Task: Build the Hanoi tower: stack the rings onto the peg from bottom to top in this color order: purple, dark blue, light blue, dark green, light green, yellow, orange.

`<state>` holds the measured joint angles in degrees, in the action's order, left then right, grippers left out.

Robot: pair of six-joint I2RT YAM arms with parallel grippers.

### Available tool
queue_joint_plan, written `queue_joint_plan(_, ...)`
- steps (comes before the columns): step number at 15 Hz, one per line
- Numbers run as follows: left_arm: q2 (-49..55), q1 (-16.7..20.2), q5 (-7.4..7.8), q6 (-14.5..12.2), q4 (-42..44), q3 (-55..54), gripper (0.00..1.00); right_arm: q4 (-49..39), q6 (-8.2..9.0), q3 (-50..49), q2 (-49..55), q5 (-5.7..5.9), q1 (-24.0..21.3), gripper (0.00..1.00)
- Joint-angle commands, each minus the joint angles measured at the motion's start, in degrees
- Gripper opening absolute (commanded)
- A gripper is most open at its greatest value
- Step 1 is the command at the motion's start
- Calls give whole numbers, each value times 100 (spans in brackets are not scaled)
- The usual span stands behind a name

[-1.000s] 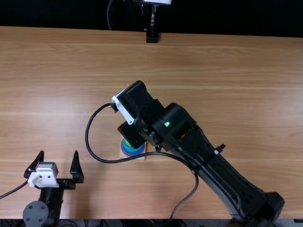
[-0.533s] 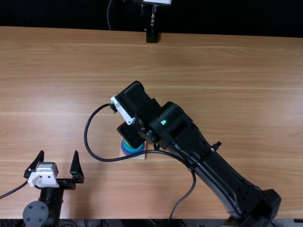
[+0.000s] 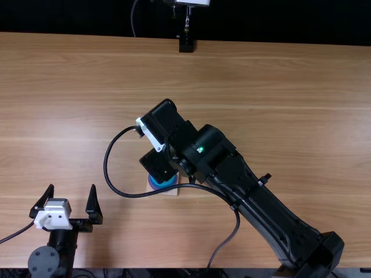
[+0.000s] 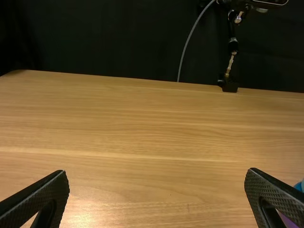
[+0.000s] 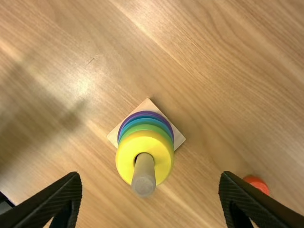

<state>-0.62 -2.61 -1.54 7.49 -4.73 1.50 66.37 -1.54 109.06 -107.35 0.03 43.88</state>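
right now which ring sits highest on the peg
The yellow ring: its broad face encircles the peg, uncovered, while the green, blue and purple ones peek out from beneath it.

no text, label, brand, number or sign can be read.
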Motion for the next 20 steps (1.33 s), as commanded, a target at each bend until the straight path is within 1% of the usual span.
queue_joint_plan(1,62,33,-57,-63,-33,-150,100,-7,38,169,-14,71,16,100)
queue_joint_plan(3,62,33,-57,-74,-33,-150,100,14,38,424,-32,81,-37,100)
queue_joint_plan(7,62,33,-57,-63,-33,-150,100,-92,49,652,-119,71,-758,100)
queue_joint_plan(9,62,33,-57,-74,-33,-150,100,-724,38,450,-111,81,-1004,100)
queue_joint_plan(11,62,33,-57,-74,-33,-150,100,-1716,17,-403,-102,102,-1066,100)
queue_joint_plan(13,62,33,-57,-63,-33,-150,100,-2718,6,-1325,-67,123,-1487,100)
queue_joint_plan(15,62,33,-57,-63,-33,-150,100,-3414,-15,-2178,-67,113,-1804,100)
queue_joint_plan(17,62,33,-57,-74,-33,-150,100,-3794,-25,-2890,-58,92,-2067,100)
queue_joint_plan(19,62,33,-57,-63,-33,-150,100,-3825,-15,-3373,-58,71,-2208,100)
queue_joint_plan(20,62,33,-57,-74,-33,-150,100,-3825,-15,-3619,-67,92,-2234,100)
